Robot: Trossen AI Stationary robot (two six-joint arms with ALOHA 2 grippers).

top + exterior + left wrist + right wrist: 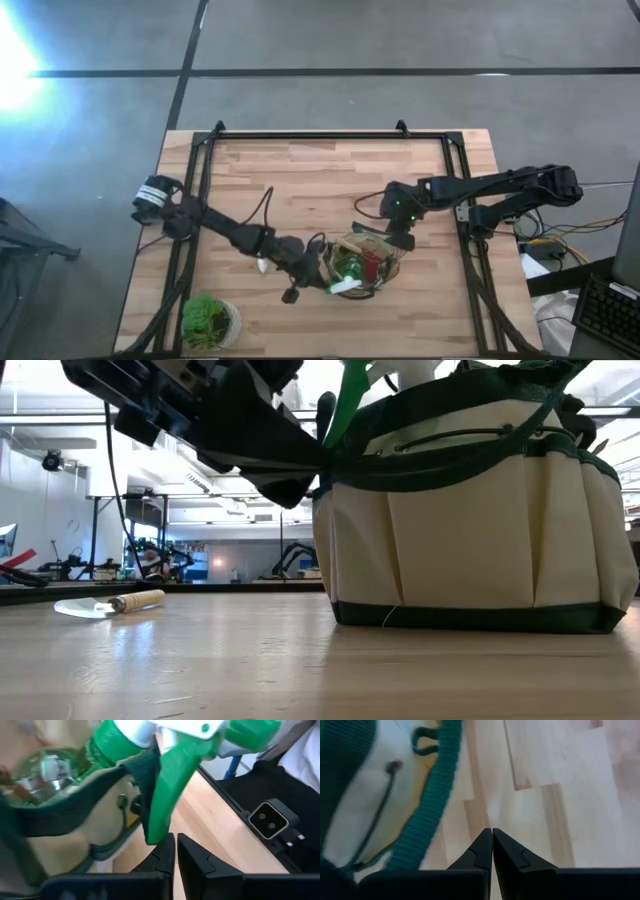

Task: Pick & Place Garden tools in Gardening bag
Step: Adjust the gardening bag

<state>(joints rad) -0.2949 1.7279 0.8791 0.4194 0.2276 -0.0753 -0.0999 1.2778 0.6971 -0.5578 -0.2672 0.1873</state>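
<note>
One round olive-tan fabric gardening bag with dark green trim stands on the pale wooden table, and both dark arms meet at it. The left gripper has its two fingers pressed together, empty, just beside the bag's rim, with the green trigger of the one green spray bottle with a white nozzle hanging right in front of the fingertips; that bottle stands inside the bag. One pink-red item also shows in the bag, beside the bottle. The right gripper is at the bag's opposite side, its two fingers likewise pressed together and holding nothing, with a dark green strap handle just beside the tips and bare table beyond them. One wooden-handled silver trowel lies flat on the table, well apart from both pairs of fingers. One leafy green plant in a pale pot stands at the table's corner, in front of the left arm.
</note>
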